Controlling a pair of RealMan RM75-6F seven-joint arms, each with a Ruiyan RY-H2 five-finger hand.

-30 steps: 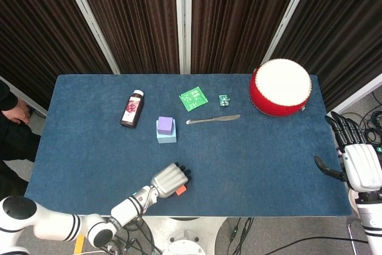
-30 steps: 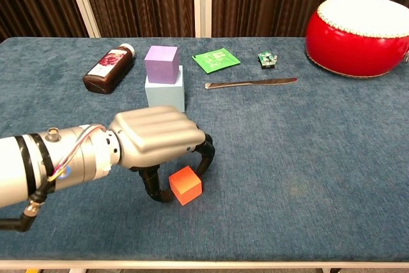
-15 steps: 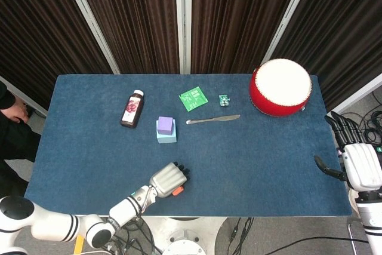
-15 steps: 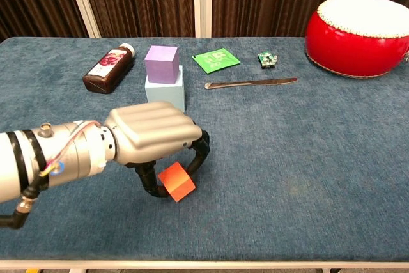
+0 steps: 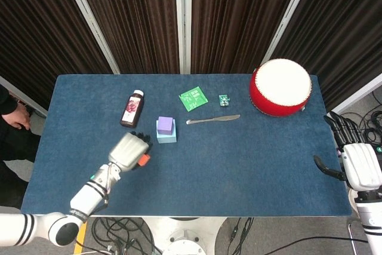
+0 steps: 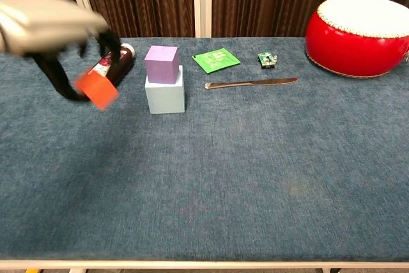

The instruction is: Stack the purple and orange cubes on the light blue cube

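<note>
The purple cube (image 6: 161, 63) sits on the light blue cube (image 6: 165, 94); orange cube (image 6: 96, 91) hangs tilted, left.

The left hand (image 5: 130, 150) sits lower left in the head view, raised above the table with dark fingers (image 6: 61, 81) pinching the orange cube (image 6: 96, 90). The right hand (image 5: 358, 165) rests at the far right edge, fingers spread, holding nothing.

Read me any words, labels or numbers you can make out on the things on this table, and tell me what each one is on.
Nothing reads legibly.
Dark bottle: a red label, its print too blurred.
Green packet: white markings, too small.
Small circuit board: too small.
The cubes, red drum and knife show no text.
</note>
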